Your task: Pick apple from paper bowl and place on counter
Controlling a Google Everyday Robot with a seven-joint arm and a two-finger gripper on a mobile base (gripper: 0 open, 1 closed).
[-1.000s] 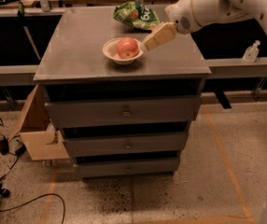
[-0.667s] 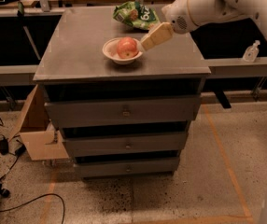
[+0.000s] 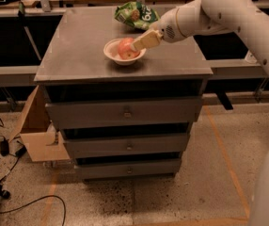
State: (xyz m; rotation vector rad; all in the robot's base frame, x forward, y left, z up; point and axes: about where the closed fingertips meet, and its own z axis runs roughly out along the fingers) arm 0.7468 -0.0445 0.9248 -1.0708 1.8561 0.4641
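At the far left, on the floor, an open cardboard box [image 3: 33, 126] leans against the cabinet of 3 drawers, below the level of the worktop [image 3: 78, 46] and out of the arm's way. The left half of the worktop is bare grey metal, a wide free stretch for setting something down.

The paper bowl [image 3: 108, 52] stands about midway across and rather toward the near edge. The apple [image 3: 125, 48] sits inside it, not yet lifted.

The change is at the claw [image 3: 146, 40]. Over the last second it has slid left from beside the bowl, and it now overlaps the apple's right shoulder in this view, above the bowl's right rim. I judge this to be the closing approach to the grasp. The claw is partly open, not clamped on the fruit; whether it truly touches cannot be told here.

Behind the bowl, toward the far edge, lies a green snack bag [image 3: 135, 14], near the wrist. A lift drifting far could brush it.

The white arm [image 3: 219, 8] comes in from the right. The strip between bowl and right edge is about as wide as the left side, so a placement there leaves about as much margin before the drop.
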